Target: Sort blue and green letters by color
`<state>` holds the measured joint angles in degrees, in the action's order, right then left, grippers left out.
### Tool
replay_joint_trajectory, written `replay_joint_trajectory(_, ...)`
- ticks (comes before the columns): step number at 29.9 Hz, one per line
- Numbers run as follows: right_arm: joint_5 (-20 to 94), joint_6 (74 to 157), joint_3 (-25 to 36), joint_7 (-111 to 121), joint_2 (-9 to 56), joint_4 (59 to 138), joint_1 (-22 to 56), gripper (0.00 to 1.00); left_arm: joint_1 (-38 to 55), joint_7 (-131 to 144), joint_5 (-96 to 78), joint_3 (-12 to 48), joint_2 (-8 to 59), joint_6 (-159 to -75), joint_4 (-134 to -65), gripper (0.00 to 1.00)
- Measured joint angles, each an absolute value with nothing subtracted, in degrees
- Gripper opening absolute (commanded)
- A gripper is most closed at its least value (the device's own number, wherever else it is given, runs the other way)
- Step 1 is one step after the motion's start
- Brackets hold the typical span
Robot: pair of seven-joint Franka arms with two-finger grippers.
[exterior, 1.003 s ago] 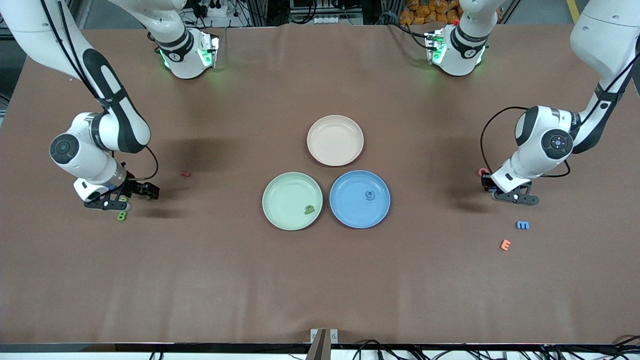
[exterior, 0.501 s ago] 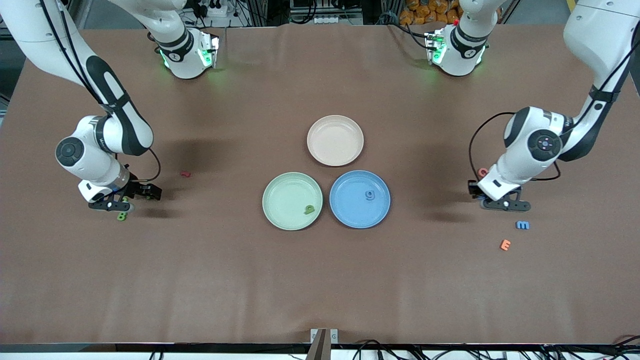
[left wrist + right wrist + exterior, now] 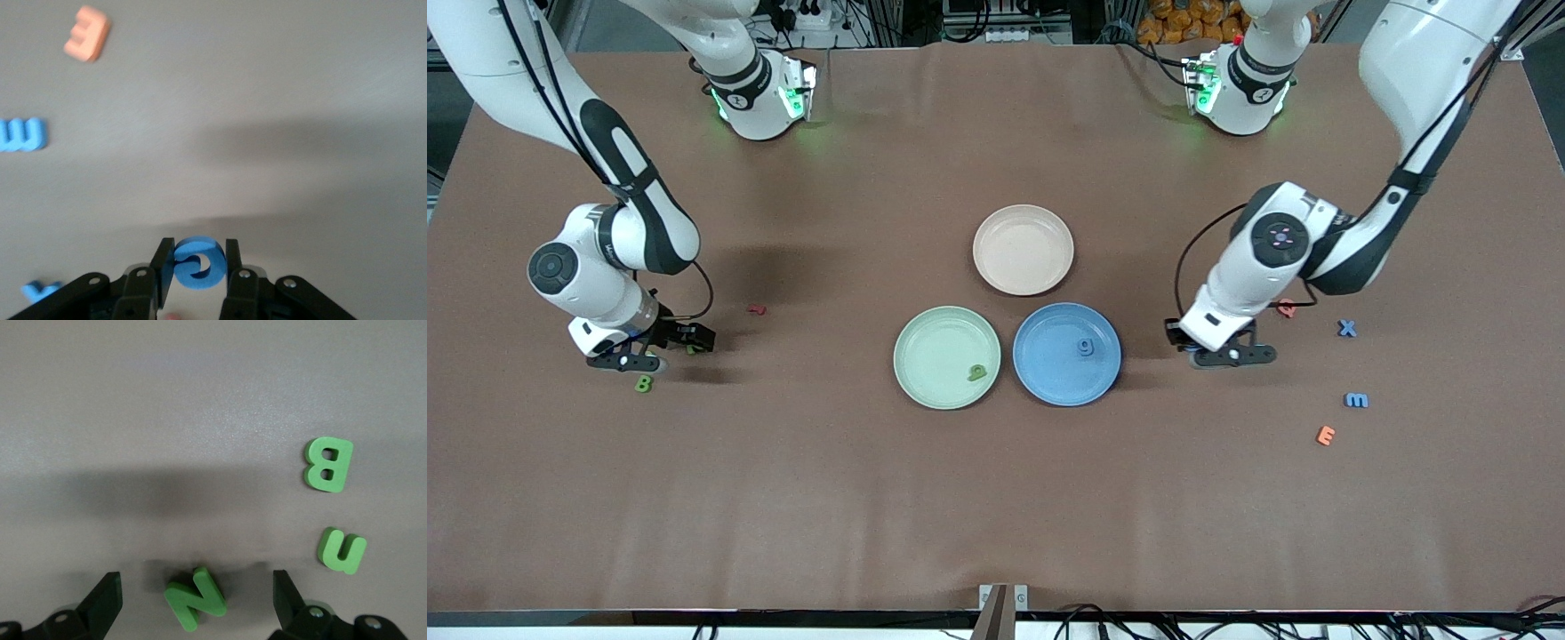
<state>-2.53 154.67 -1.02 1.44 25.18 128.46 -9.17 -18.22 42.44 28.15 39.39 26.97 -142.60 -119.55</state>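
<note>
My left gripper (image 3: 1183,342) is shut on a blue round letter (image 3: 198,263) and holds it well above the table, beside the blue plate (image 3: 1049,373) toward the left arm's end. That plate holds a blue g (image 3: 1084,346). My right gripper (image 3: 197,587) is open, low over a green N (image 3: 195,599) that lies between its fingers. A green u (image 3: 341,550) and a green B (image 3: 328,464) lie beside it; the B also shows in the front view (image 3: 643,383). The green plate (image 3: 934,351) holds one green letter (image 3: 977,372).
A beige plate (image 3: 1023,249) stands farther from the front camera than the two coloured plates. A blue x (image 3: 1347,328), blue m (image 3: 1356,400), orange E (image 3: 1326,435) and a red letter (image 3: 1286,308) lie toward the left arm's end. A small red letter (image 3: 757,309) lies near the right gripper.
My left arm has carried the blue letter toward the blue plate, uncovering the blue x. My right gripper has shifted only slightly over the green letters.
</note>
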Motion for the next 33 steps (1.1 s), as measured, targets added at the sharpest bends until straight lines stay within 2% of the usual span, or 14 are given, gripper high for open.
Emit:
replay_joint_trajectory(8,-2.5,155.3,-1.1,1.4,25.2,129.0,-9.2,1.00,-12.6,50.8,28.2,39.3,30.0,-141.7,-116.0,0.00)
replay_joint_trajectory(11,-2.5,155.4,-1.2,1.4,25.2,129.1,-9.1,0.94,-10.6,53.9,28.2,39.3,31.5,-141.5,-114.3,0.00)
replay_joint_trajectory(12,-2.5,155.4,-1.2,1.4,25.2,129.1,-9.1,0.90,-9.9,55.0,28.2,39.2,32.0,-141.5,-113.6,0.00)
replay_joint_trajectory(15,-2.5,155.5,-1.2,1.4,25.2,129.2,-9.1,0.68,-7.6,58.0,28.2,38.9,33.7,-141.4,-111.5,0.00)
replay_joint_trajectory(17,-2.6,155.5,-1.3,1.4,25.2,129.3,-9.1,0.62,-5.6,59.5,28.2,38.0,34.7,-141.4,-110.1,0.00)
replay_joint_trajectory(19,-2.6,155.5,-1.3,1.4,25.2,129.3,-9.1,0.52,-3.2,61.0,28.2,36.5,35.6,-141.3,-108.7,0.00)
replay_joint_trajectory(21,-2.6,155.6,-1.4,1.5,25.1,129.3,-9.0,0.45,-0.5,62.4,28.2,34.5,36.4,-141.3,-107.4,0.00)
replay_joint_trajectory(25,-2.7,155.6,-1.5,1.6,24.7,129.3,-9.0,0.22,4.4,65.2,28.2,30.9,37.8,-141.3,-104.8,0.00)
replay_joint_trajectory(26,-2.7,155.6,-1.5,1.6,24.6,129.3,-9.0,0.13,5.4,65.9,28.2,30.2,38.2,-141.3,-104.1,0.00)
replay_joint_trajectory(28,-2.8,155.6,-1.6,1.6,24.6,129.4,-8.9,0.01,7.1,67.2,28.2,29.2,38.8,-141.3,-102.9,0.01)
replay_joint_trajectory(29,-2.8,155.6,-1.6,1.6,24.6,129.4,-8.9,0.00,7.7,67.7,28.2,28.8,39.1,-141.3,-102.4,0.16)
replay_joint_trajectory(30,-2.9,155.6,-1.6,1.6,24.6,129.4,-8.9,0.00,8.2,68.0,28.2,28.6,39.3,-141.3,-102.0,0.36)
replay_joint_trajectory(32,-3.0,155.6,-1.6,1.6,24.6,129.4,-8.9,0.00,8.8,68.5,28.2,28.5,39.5,-141.2,-101.5,0.90)
replay_joint_trajectory(33,-3.1,155.7,-1.6,1.6,24.6,129.4,-8.9,0.00,9.0,68.7,28.2,28.4,39.6,-141.2,-101.3,1.00)
